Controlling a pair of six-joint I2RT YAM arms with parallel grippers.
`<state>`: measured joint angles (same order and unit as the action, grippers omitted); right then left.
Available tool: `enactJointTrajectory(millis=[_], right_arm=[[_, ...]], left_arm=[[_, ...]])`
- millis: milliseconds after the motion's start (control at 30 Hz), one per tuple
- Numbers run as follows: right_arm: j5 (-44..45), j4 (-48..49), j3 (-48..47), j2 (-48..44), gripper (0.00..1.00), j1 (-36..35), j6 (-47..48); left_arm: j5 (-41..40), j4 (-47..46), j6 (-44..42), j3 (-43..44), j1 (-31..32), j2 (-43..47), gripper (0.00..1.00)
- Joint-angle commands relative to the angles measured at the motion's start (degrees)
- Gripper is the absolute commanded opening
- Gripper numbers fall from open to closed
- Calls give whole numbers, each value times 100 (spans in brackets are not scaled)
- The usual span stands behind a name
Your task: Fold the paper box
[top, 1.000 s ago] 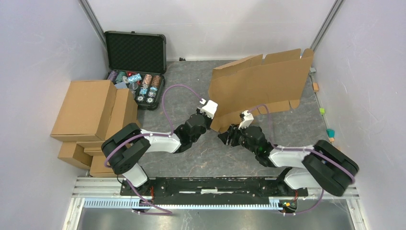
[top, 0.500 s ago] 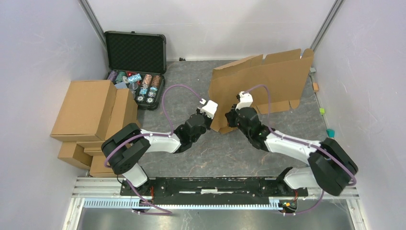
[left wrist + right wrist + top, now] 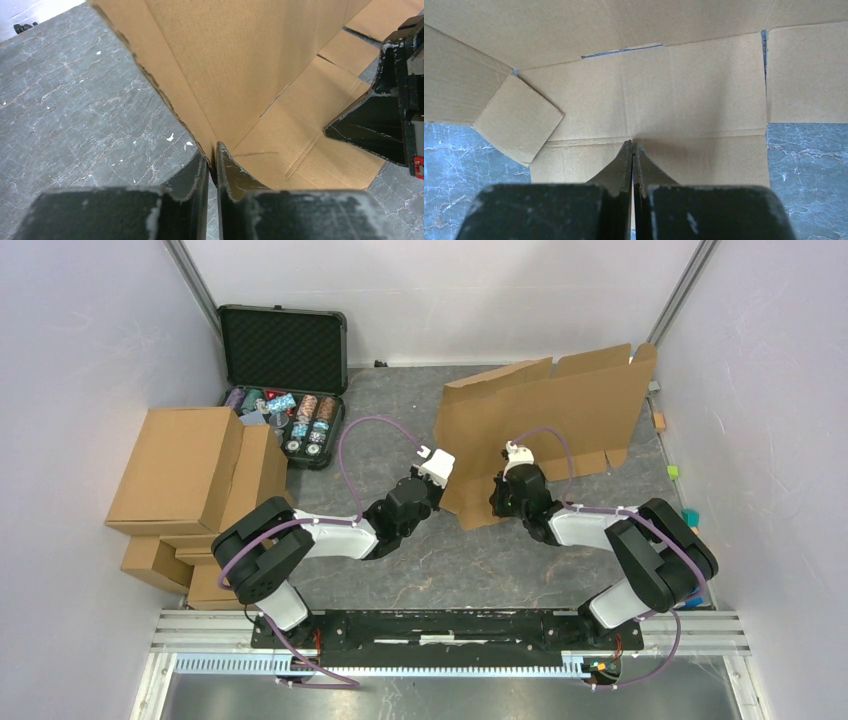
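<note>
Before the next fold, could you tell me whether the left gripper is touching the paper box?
Touching: the left wrist view shows the left gripper pinching the paper box edge.

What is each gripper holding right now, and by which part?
The left gripper pinches the paper box by its left edge. The right gripper, shut, just rests on it, gripping nothing.
</note>
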<state>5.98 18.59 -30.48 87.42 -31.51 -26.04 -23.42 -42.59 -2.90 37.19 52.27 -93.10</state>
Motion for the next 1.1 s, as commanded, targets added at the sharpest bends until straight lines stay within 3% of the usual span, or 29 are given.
enactJointTrajectory(millis=[0, 133, 467, 667, 833, 1067], right_arm=[[-303, 171, 270, 42, 0, -35, 177], [-410, 187, 252, 114, 0, -39, 182], [-885, 582, 384, 208, 0, -63, 215], [-638, 450, 277, 236, 0, -284, 375], [-499, 421, 190, 360, 0, -458, 436], [-559, 442, 130, 438, 0, -531, 465]], left_arm=[[63, -47, 110, 40, 24, 62, 23], [171, -22, 321, 62, -5, 58, 39], [289, -30, 584, 52, -72, 72, 43], [281, -121, 635, 48, -85, 29, 47], [454, -166, 535, 60, -103, -38, 5], [463, -92, 378, 110, -102, -84, 2]])
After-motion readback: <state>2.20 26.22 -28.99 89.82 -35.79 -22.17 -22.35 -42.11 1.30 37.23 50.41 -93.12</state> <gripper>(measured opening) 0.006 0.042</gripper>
